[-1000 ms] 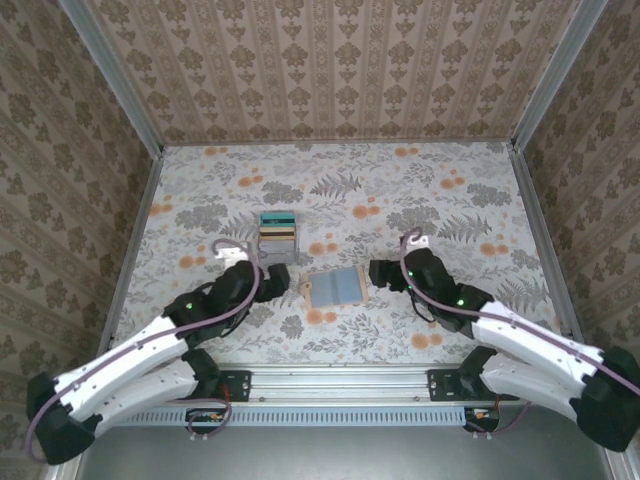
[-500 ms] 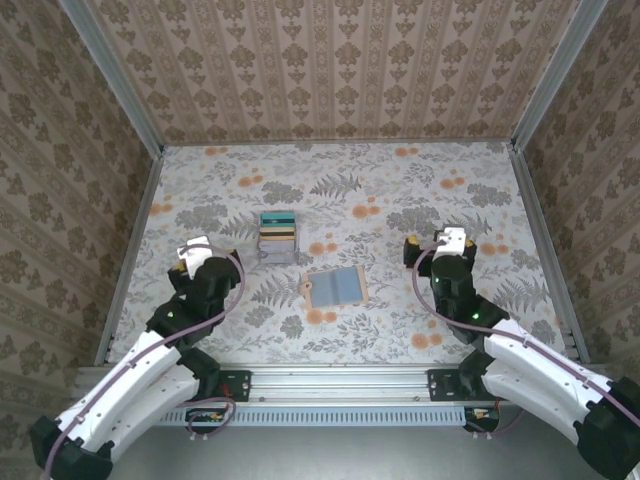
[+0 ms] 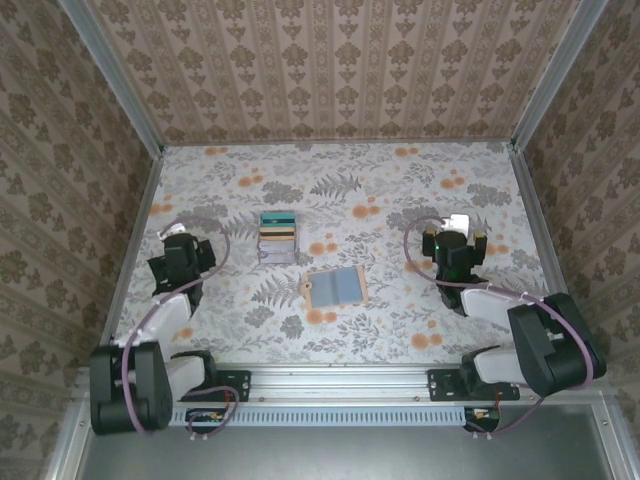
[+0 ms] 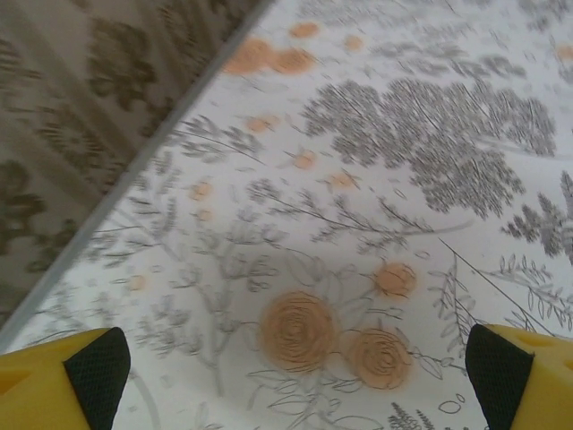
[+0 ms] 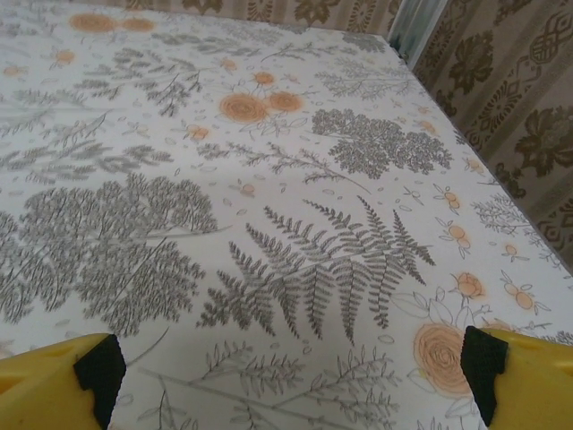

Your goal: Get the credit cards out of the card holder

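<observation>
The card holder (image 3: 336, 287) lies spread flat on the flower-printed table (image 3: 400, 190). Its grey-blue inner face is up and a strip of tan shows along its left edge. From the top camera it is too small to tell whether any card sits in its panels.

The credit cards (image 3: 278, 236) lie in a short overlapping stack just beyond the card holder and a little to its left, near it but not touching. The teal card (image 3: 277, 219) is farthest from the holder, the yellow card (image 3: 279, 236) is in the middle, and the grey-lilac card (image 3: 275, 252) is nearest it. Any printing on the cards or the holder is too small to read.

The left gripper (image 3: 180, 252) sits well to the left of the card holder, close to the left wall (image 3: 60, 200), and touches nothing. In its wrist camera the left gripper (image 4: 291, 372) has its yellow, black-padded fingertips (image 4: 94, 367) spread wide at the two lower corners, with bare patterned table between them and the foot of the wall at the upper left.

The right gripper (image 3: 455, 246) sits well to the right of the card holder, slightly beyond it, and is also empty. Its wrist camera shows the right gripper (image 5: 291, 374) with its jaws wide apart, one padded fingertip (image 5: 97, 372) at each lower corner over a fern print.
</observation>
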